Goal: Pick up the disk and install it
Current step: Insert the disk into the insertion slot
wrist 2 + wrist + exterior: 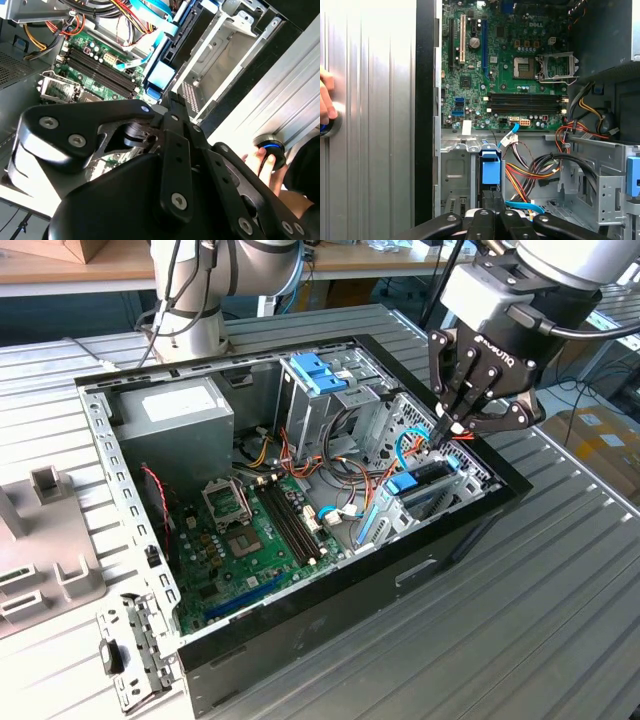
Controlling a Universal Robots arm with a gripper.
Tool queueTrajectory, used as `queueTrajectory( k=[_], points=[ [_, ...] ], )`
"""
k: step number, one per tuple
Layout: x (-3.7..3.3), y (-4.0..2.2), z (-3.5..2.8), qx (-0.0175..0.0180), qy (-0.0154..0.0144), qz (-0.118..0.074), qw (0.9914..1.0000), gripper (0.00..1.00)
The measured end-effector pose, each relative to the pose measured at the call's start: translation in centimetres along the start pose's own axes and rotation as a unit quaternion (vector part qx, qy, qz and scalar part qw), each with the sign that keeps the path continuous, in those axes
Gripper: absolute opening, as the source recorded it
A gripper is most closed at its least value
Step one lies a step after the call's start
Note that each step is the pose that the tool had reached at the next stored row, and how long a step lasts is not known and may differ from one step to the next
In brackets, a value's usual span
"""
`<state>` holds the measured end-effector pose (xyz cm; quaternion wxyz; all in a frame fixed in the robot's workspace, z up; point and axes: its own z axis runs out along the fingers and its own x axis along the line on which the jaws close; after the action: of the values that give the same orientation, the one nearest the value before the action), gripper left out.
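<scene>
In the exterior view the hand (446,430) is hanging over the open computer case (400,575) on the counter (560,630). It is clenched, with its fingertips meeting at the upper end of the disk (428,478). The disk is sitting tilted in a drive bay toward the exterior view's right. I cannot tell whether the tips are pinching any of it. In both wrist views the hand's black linkage is blocking the disk's near end, and the disk is showing edge-on, chiefly as its blue end piece (490,170). Those views are also catching a person's fingers (324,97) resting on a round button (270,149) on the counter, cut off at the edge.
</scene>
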<state>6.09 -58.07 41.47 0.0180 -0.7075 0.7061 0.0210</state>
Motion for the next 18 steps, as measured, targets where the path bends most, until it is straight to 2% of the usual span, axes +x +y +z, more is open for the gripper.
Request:
queueTrajectory(
  k=[12,18],
  points=[
    [0.01,-0.01,0.08,0.0,0.0,0.0,1.0,0.11],
    [0.01,-0.22,0.15,0.0,0.0,0.0,1.0,0.11]
  ],
)
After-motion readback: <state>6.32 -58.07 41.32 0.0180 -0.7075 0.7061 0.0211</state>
